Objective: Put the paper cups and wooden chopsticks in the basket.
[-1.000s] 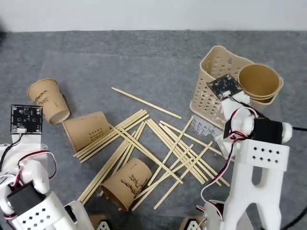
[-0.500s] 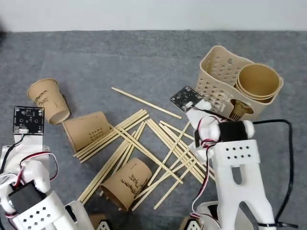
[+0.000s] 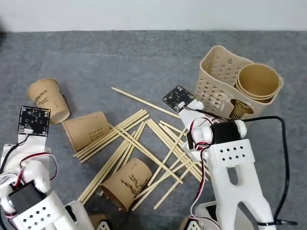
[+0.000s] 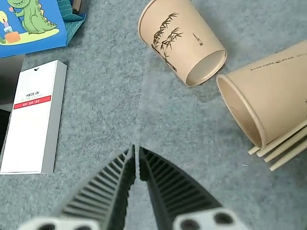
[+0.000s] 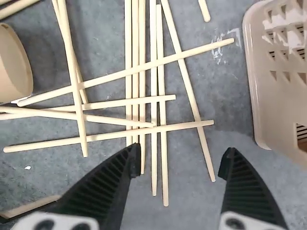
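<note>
A beige slotted basket (image 3: 218, 79) stands at the right with stacked paper cups (image 3: 258, 80) in it. Three paper cups lie on their sides: one at the far left (image 3: 48, 100), one beside it (image 3: 86, 129), one near the front (image 3: 125, 183). Several wooden chopsticks (image 3: 158, 143) lie scattered across the middle. My right gripper (image 5: 181, 155) is open just above the chopsticks (image 5: 144, 96), beside the basket wall (image 5: 278, 72). My left gripper (image 4: 136, 160) is shut and empty, a little short of two fallen cups (image 4: 182, 40) (image 4: 268, 103).
The grey felt mat (image 3: 120, 62) covers the table, with free room behind the chopsticks. A white box (image 4: 33, 117) and a blue dinosaur card (image 4: 29, 24) lie on the mat beside the left arm.
My right arm has swung left from the basket and now hangs over the chopstick pile. The left arm has shifted slightly right.
</note>
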